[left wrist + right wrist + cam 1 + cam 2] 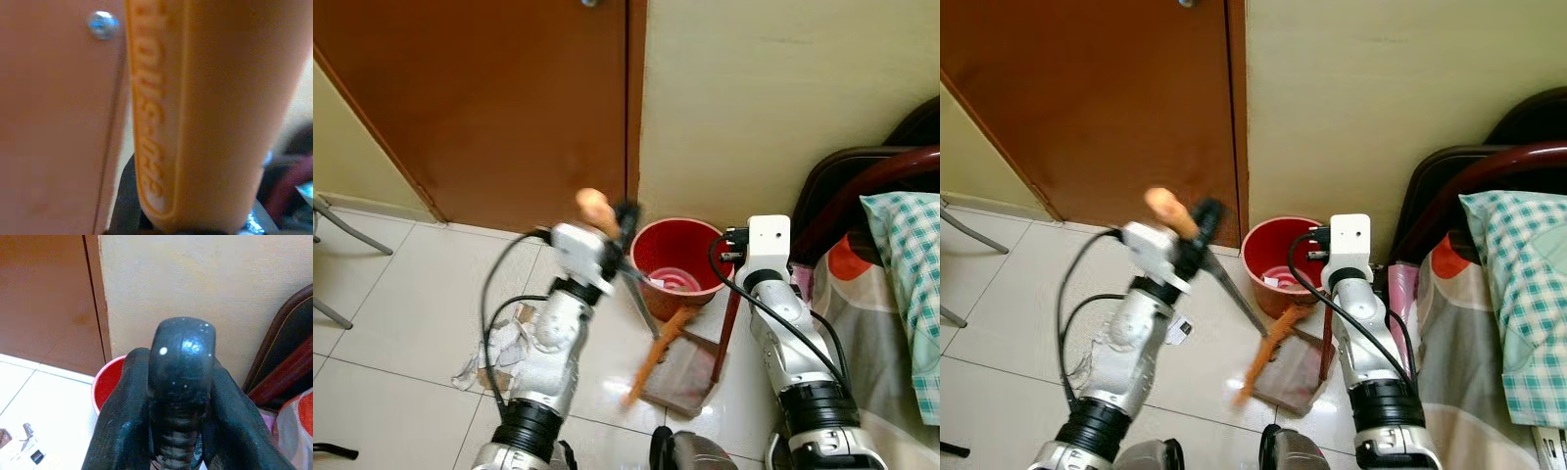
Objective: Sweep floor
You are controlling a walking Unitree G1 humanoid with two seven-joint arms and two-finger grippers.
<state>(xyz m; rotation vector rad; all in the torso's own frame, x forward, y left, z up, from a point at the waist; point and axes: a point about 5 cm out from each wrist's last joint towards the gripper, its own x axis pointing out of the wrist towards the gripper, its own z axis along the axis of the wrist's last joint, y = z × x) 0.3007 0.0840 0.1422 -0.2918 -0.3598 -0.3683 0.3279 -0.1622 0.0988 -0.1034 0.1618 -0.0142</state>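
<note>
Gripping: left gripper [619, 227] jaws pinch orange broom handle [195, 112] | right gripper [181, 396] jaws clamp black dustpan handle [182, 357] | bucket [677, 257] between.

Glossy white floor tiles [401, 294], smooth brown wooden door [489, 98], matt cream wall [773, 88], shiny red plastic bucket [651, 243], smooth orange plastic handle [205, 112] with raised lettering, checked cloth pillow [911, 274], torn paper scraps [504, 338]

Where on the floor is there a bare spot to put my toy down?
The white tiles between the brown door and the torn paper scraps are bare. It is crowded by the wall corner: the red bucket, the dustpan and the orange broom held by the left hand sit packed beside the bed.
</note>
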